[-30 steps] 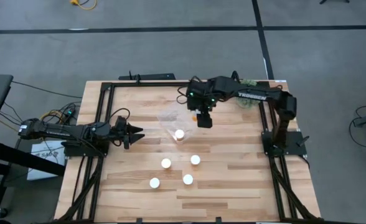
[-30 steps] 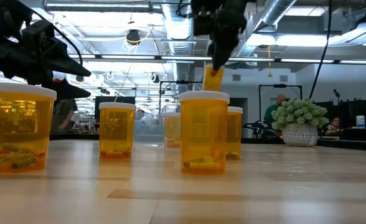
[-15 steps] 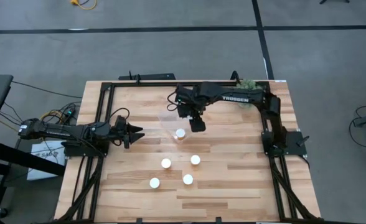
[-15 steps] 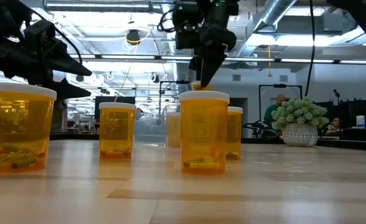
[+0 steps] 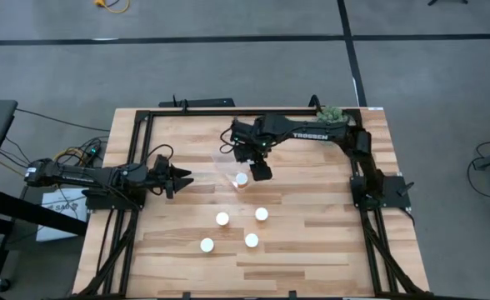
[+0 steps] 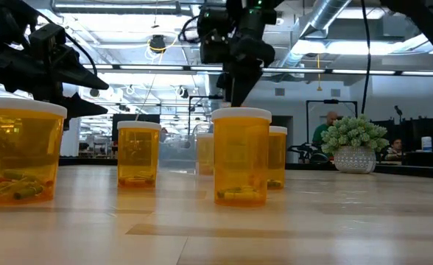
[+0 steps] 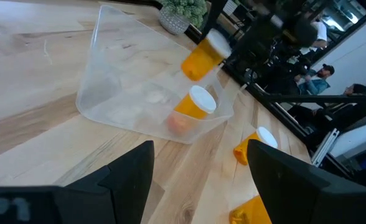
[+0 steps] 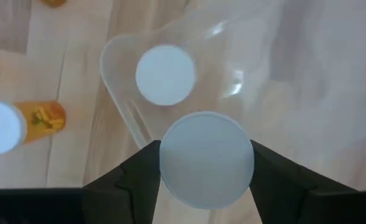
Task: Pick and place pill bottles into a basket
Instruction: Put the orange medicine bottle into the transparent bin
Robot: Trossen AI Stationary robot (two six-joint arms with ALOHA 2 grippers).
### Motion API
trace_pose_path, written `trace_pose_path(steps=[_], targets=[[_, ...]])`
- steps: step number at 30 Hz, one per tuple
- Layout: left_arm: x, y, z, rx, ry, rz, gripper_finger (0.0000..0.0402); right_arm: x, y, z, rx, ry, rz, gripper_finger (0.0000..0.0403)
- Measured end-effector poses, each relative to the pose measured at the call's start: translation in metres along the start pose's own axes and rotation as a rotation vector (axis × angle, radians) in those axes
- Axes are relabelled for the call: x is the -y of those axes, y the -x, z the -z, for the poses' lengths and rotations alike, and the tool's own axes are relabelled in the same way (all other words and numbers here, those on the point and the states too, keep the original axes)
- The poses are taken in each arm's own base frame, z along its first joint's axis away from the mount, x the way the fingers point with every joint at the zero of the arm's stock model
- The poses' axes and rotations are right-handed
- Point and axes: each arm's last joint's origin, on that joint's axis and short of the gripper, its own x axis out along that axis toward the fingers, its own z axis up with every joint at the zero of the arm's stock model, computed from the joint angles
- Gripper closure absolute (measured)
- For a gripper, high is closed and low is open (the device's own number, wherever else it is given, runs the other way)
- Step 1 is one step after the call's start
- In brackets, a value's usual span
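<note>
My right gripper [image 5: 260, 171] is shut on a pill bottle [image 7: 201, 56] and holds it in the air over the near rim of the clear basket [image 5: 227, 158]. In the right wrist view the bottle's white cap [image 8: 206, 174] fills the gap between the fingers [image 8: 139, 174]. One bottle [image 5: 242, 179] stands inside the basket. Several more bottles stand on the table nearer the front, among them one [image 5: 222, 218] and another [image 5: 262, 214]. My left gripper [image 5: 182, 177] waits open to the left of the basket, nothing between its fingers [image 7: 130, 177].
A green plant ball in a pot [image 5: 332, 112] stands at the table's back right corner. The black frame rail [image 5: 145, 125] runs around the wooden table. People sit in the room beyond [image 6: 327, 129].
My right gripper has carried the pill bottle leftward and lower, from back right of the basket to just above it. The left arm has not moved.
</note>
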Motion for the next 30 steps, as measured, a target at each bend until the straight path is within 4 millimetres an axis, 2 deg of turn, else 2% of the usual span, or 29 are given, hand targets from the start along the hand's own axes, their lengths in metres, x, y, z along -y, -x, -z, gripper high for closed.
trace_pose_path(steps=[6,11,16,23,30], targets=[[0.0,0.0,0.0,0.0,0.002,0.0,0.0155,-0.001,-0.017,-0.002,-0.032,0.008,-0.023,0.018],[0.0,0.0,0.0,0.0,0.007,0.001,0.0155,-0.002,-0.031,-0.003,-0.067,0.02,-0.043,0.019],[0.0,0.0,0.0,-0.001,0.01,0.002,0.0155,-0.004,-0.036,-0.007,-0.054,0.045,-0.038,0.0201],[0.0,0.0,0.0,-0.004,0.01,0.005,0.0155,-0.003,-0.037,-0.005,-0.066,0.041,-0.041,0.0175],[0.0,0.0,0.0,-0.004,0.011,0.004,0.0155,-0.003,-0.037,-0.005,-0.066,0.041,-0.041,0.0176]])
